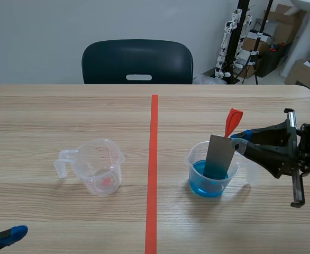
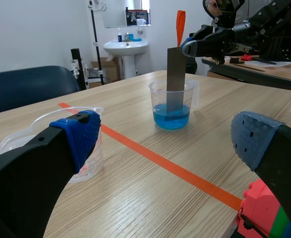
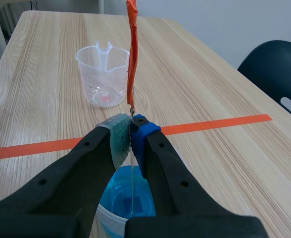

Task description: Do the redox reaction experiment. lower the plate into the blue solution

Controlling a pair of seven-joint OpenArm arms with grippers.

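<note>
The grey metal plate [image 1: 221,156] stands almost upright in the clear beaker [image 1: 234,174]. Its lower end is already under the blue solution [image 1: 200,182], while the bigger upper part rises above the rim. It leans a little, I think because it is carried only at 1 upper corner. There the right gripper [image 3: 130,135] has its 2 pads pressed onto the thin metal, so the plate hangs from the grip. An orange tab [image 1: 232,120] sticks up from the same corner, probably as a handle, so that fingers need not come near the liquid. The beaker is in the right half of the table [image 1: 65,106], between the orange tape line [image 1: 153,159] and the right edge. I judge the lowering as nearly done; what remains is to let the plate down gently so that the beaker does not tip. Across the line, in the left half, an empty measuring cup [image 1: 98,168] stands unused. The left gripper [image 2: 168,135] is well above the table at the near left corner, its fingers spread wide and holding nothing, well apart from the work.
</note>
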